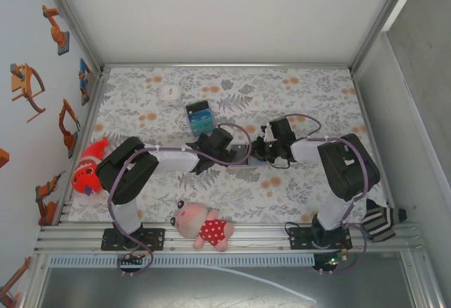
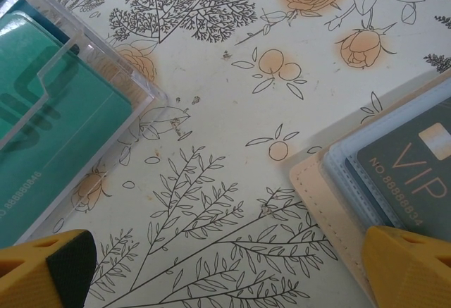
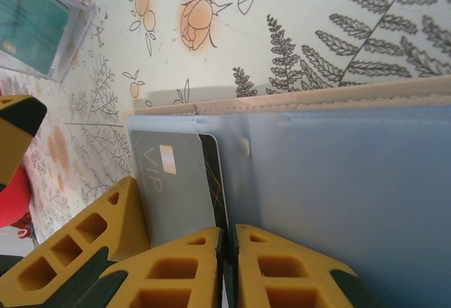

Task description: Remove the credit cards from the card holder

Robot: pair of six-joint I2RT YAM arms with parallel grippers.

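Floral-printed bench [image 1: 296,89], white walls around. The right claw [image 3: 229,269] is pinched shut on the card holder's [image 3: 338,195] blue-grey sleeve, just beside a VIP card [image 3: 173,181]. The left claw [image 2: 227,269] gapes wide, with the holder at one fingertip.

- The card holder [image 2: 320,192] is cut off at the left wrist view's edge.
- The VIP card [image 3: 176,188] is partly hidden by the right end effector [image 3: 227,243].

A robotics lab cell: aluminium-profile frame [image 1: 232,234], white panel walls [image 1: 225,12], robot-arm stickers [image 1: 27,86], floral-covered table [image 1: 317,96]
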